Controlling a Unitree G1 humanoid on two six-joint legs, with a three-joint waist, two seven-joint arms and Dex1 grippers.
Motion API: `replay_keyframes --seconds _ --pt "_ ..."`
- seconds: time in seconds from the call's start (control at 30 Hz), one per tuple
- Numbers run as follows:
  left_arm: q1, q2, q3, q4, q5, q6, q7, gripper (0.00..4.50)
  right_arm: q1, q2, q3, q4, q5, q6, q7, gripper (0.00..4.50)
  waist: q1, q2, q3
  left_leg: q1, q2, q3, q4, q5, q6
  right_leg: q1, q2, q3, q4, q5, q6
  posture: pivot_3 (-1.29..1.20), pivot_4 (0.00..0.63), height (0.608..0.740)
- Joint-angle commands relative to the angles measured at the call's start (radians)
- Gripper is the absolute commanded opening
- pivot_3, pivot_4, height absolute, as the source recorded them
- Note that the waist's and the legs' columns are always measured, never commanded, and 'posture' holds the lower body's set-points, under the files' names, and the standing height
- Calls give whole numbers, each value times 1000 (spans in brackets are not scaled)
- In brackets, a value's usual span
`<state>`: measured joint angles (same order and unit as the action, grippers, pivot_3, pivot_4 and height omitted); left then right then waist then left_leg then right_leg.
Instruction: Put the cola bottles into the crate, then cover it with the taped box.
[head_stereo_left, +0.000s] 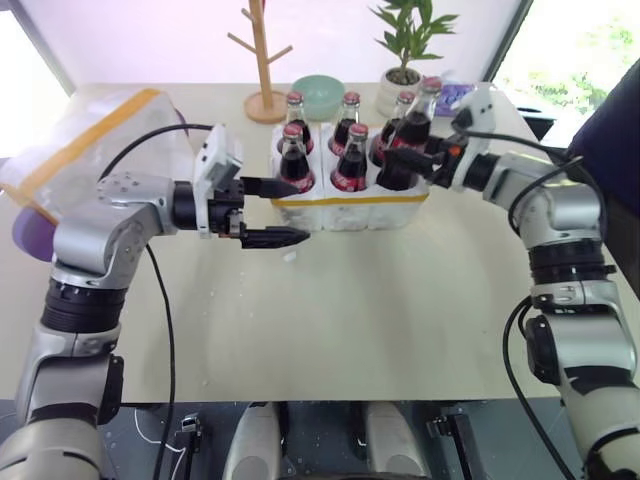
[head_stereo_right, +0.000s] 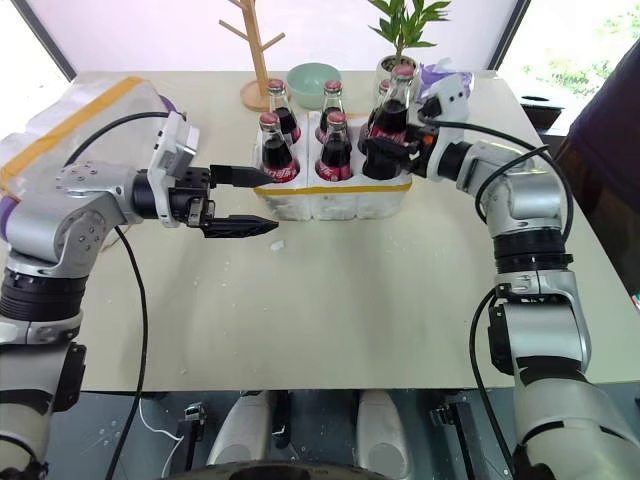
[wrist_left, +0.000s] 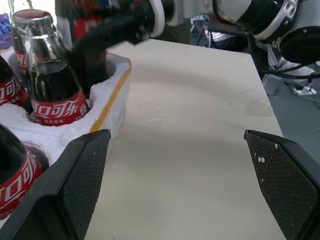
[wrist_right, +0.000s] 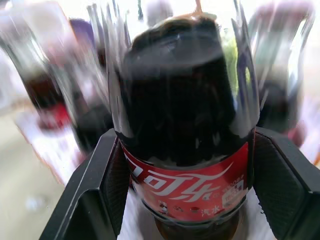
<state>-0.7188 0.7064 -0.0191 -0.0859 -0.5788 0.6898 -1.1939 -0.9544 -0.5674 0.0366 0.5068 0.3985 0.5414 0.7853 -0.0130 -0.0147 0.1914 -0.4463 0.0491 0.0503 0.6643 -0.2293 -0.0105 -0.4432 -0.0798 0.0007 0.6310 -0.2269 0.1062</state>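
The low white crate (head_stereo_left: 352, 212) with its yellow band stands mid-table, and several cola bottles (head_stereo_left: 294, 160) stand upright in its wells. My right gripper (head_stereo_left: 415, 158) is shut on one more cola bottle (wrist_right: 185, 125). That bottle is tilted, with its base at the crate's near right well (wrist_left: 111, 64). My left gripper (head_stereo_left: 300, 211) is open and empty just beside the crate's left end, pointing across toward it. The taped box (head_stereo_left: 85, 150) lies at the table's far left, behind my left arm.
Behind the crate stand a wooden peg tree (head_stereo_left: 262, 60), a pale green bowl (head_stereo_left: 320, 92) and a potted plant (head_stereo_left: 405, 50). A foam crumb (head_stereo_left: 290, 257) lies on the table in front of the crate. Something dark is at the right edge.
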Motion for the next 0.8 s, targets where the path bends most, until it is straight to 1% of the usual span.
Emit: replay_keyframes --seconds 0.03,0.07,0.1,0.13,0.2,0.3,0.43,0.5,0.53,0.6,0.67,0.7,0.73,0.8 --pt "8 29 47 -37 -11 -7 15 4500 -42 6 -15 61 -69 -63 -40 2784 -1 0 0 0 0 0 0 0 0 0 0 0 0 0 0 0 150 740" --pt "11 35 53 -36 -11 -8 19 4500 -43 8 -14 81 -83 -63 -47 3916 -1 0 0 1 0 0 0 0 0 0 0 0 0 0 0 0 150 740" --pt "15 46 62 -34 -9 -10 22 4500 -35 5 -8 81 -99 -77 -45 4073 0 0 0 2 0 0 0 0 0 1 0 0 1 0 0 0 150 740" --pt "19 56 70 -32 -7 -13 24 4500 -27 2 -3 73 -109 -91 -35 4474 1 0 0 3 0 0 0 0 0 2 0 0 1 0 0 0 150 740" --pt "30 92 95 -29 -5 -12 28 4500 -14 -12 -18 25 -99 -83 -9 4474 1 0 0 4 0 -1 0 1 -1 4 0 -1 0 0 0 0 150 740" --pt "71 189 171 -43 -13 0 20 4500 1 -75 -79 -99 -34 -1 52 4474 1 0 0 4 0 0 1 1 -1 4 0 0 0 0 -1 0 150 740" --pt "137 361 345 -56 -65 68 -13 4500 42 -230 -173 -305 79 141 164 4474 1 0 1 3 0 0 -2 1 -1 1 0 -1 0 0 0 0 150 740" --pt "205 479 462 -28 -59 100 -68 4500 62 -328 -230 -383 150 229 230 4474 0 0 1 3 1 0 -3 0 -1 0 0 -1 0 0 -1 0 150 740" --pt "261 540 529 -3 -32 105 -107 4500 79 -380 -257 -418 183 269 268 4474 -2 0 1 3 1 0 -4 0 -1 0 0 -1 -1 -1 -1 0 150 740" --pt "357 617 618 37 12 93 -160 4500 110 -447 -289 -467 229 312 317 4474 -5 0 1 4 1 2 -5 0 -1 0 0 -1 -1 -1 -2 0 150 740" --pt "516 697 721 174 157 17 -256 4500 128 -523 -331 -541 295 344 391 4474 -8 1 1 6 1 3 -5 0 -1 1 -1 -1 -2 -3 -6 0 150 740" --pt "580 730 751 253 217 -25 -290 4500 119 -548 -344 -569 324 363 411 4474 -13 3 2 6 2 3 -6 0 -1 1 -1 -1 -2 -4 -7 0 150 740" --pt "615 750 760 314 246 -61 -306 4500 105 -559 -348 -588 346 378 417 4474 -16 6 2 8 2 5 -6 0 -1 0 -2 -1 -1 -5 -9 0 150 740" --pt "631 786 723 440 280 -149 -308 4500 67 -563 -343 -612 387 404 413 4474 -23 6 2 10 2 4 -6 0 -2 1 -1 -1 0 -5 -11 0 150 740"
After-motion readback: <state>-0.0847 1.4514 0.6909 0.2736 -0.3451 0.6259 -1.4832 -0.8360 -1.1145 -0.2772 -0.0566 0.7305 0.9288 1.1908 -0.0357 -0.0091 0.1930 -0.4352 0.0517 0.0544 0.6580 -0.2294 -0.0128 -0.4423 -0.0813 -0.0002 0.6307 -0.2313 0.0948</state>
